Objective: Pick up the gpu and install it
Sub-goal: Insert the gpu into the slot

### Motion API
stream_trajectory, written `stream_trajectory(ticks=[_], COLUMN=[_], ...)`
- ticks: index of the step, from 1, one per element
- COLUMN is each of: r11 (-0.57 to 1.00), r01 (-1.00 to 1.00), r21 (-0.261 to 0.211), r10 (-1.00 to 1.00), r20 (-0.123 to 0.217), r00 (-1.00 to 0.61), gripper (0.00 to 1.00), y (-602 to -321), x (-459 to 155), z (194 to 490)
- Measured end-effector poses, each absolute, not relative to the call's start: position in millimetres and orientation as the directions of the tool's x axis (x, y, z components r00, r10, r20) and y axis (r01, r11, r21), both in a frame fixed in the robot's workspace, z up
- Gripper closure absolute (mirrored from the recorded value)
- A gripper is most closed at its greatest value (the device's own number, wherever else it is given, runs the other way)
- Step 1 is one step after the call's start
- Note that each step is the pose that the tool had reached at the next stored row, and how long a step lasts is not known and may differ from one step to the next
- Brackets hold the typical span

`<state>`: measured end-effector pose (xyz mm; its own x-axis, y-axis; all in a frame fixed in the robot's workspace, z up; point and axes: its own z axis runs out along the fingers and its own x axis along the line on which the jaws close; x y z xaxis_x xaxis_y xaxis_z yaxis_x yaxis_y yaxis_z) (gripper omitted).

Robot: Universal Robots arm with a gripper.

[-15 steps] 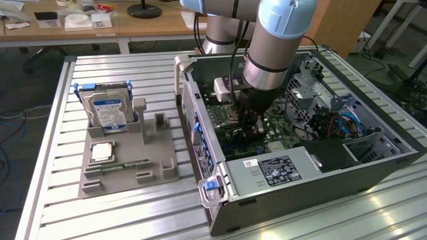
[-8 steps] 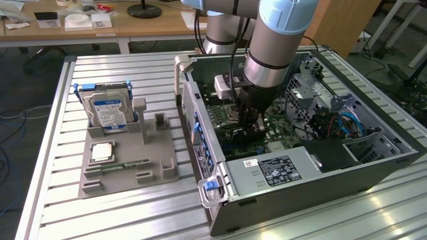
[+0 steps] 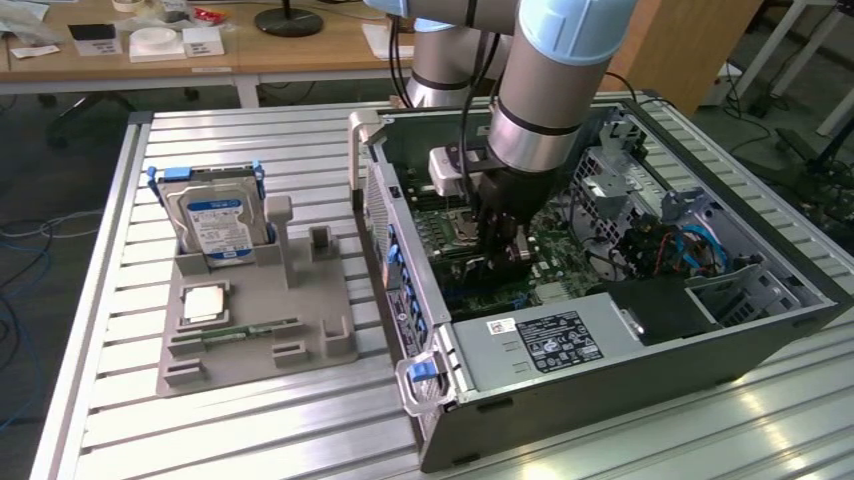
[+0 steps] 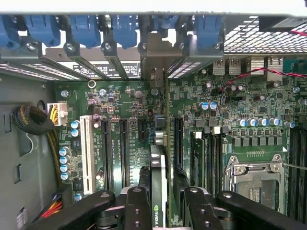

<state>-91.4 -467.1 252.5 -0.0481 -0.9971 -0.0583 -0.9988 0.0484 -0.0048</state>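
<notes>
We see our gripper (image 4: 159,211) clamped partway closed on the gpu (image 4: 159,191), held on edge between its fingers (image 4: 137,211). The card's long axis runs along the motherboard's (image 4: 134,124) expansion slots (image 4: 123,153), straight beneath, toward the computer case's (image 3: 641,340) rear brackets (image 4: 148,48).

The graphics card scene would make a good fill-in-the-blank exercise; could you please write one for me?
1. The tool grips a thin black ____ standing on edge over the green board.
2. The arm reaches down into the open computer ____.
3. On the grey holder stands a hard drive with a ____ and white label.

Missing words: card; case; blue
</notes>
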Motion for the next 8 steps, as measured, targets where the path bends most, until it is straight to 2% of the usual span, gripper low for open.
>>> stream_trajectory(ticks=[3,4,8], r11=[0.048,0.048,0.048], r01=[-0.999,-0.999,-0.999], r21=[-0.005,-0.005,-0.005], r10=[-0.997,-0.997,-0.997], r20=[-0.057,-0.058,-0.058], r00=[-0.048,-0.048,-0.048], gripper=[0.68,0.73,0.73], y=[-467.2,-467.2,-467.1], x=[-91.4,-91.4,-91.4], z=[252.7,252.7,252.5])
